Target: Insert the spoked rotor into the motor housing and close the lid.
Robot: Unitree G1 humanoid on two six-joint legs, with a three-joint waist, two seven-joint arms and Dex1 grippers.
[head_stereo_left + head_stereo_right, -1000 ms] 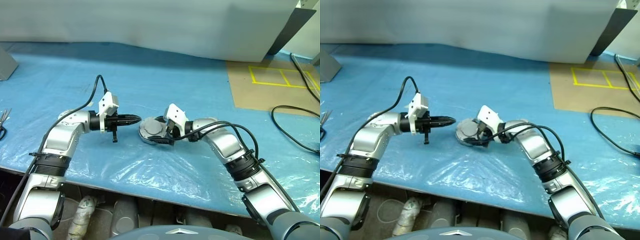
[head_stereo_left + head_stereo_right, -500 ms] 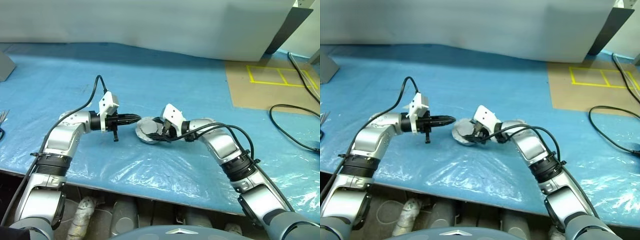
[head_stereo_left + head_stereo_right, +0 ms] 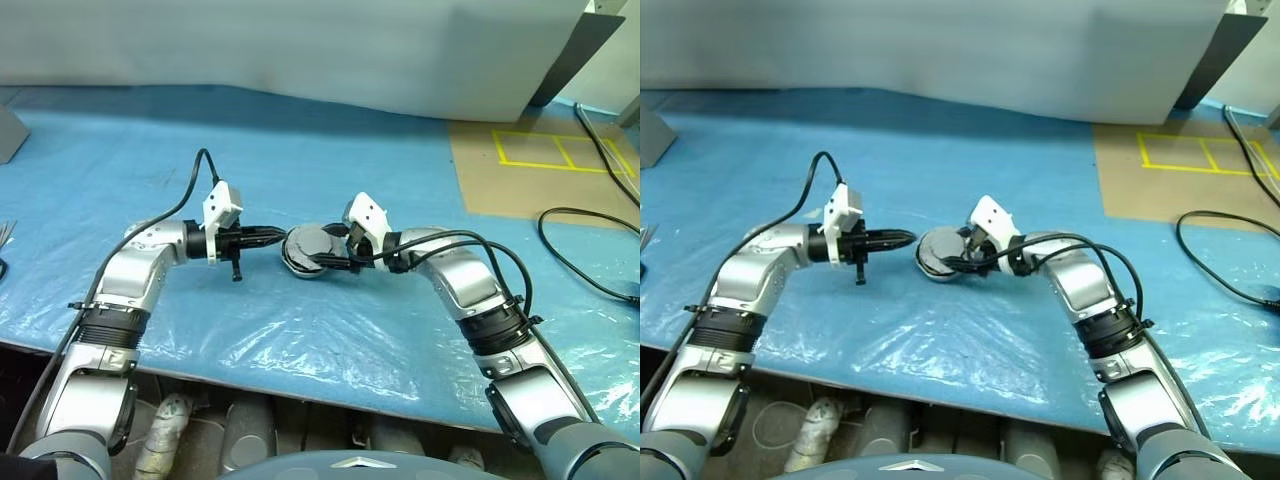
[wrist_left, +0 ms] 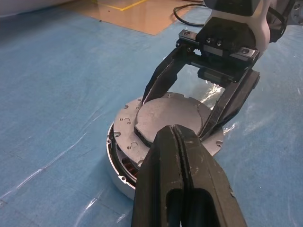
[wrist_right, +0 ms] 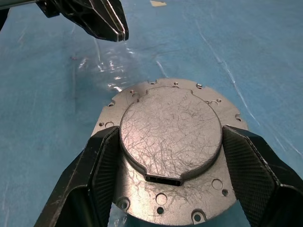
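One wrist view shows motor housing [image 4: 124, 163] copper coils.

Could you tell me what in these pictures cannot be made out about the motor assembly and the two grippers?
- Spoked rotor: hidden beneath the scratched grey metal lid on the round silver motor housing.
- Copper coils: just a sliver in the left wrist view, under the lid's flange.
- Right gripper: whether its black fingers press the lid's raised part or merely flank it.
- Scissors-like object: cut off by the picture's edge.

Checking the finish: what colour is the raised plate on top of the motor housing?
Scratched silver-grey raised plate, clearest in the right wrist view.
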